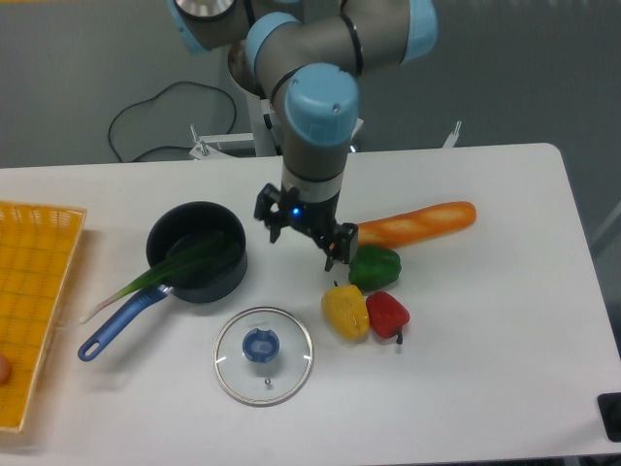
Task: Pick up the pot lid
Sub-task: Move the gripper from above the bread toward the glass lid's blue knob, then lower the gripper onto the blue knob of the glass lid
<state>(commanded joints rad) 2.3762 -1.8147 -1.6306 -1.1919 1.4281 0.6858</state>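
The glass pot lid with a blue knob lies flat on the white table near the front edge, in front of the pot. My gripper hangs above the table behind and slightly right of the lid, well apart from it. Its two dark fingers are spread and hold nothing. The lid is fully in view.
A dark pot with a blue handle and a leek in it stands left of the gripper. Green, yellow and red peppers lie right of the lid. A baguette lies behind them. A yellow basket sits at the left edge.
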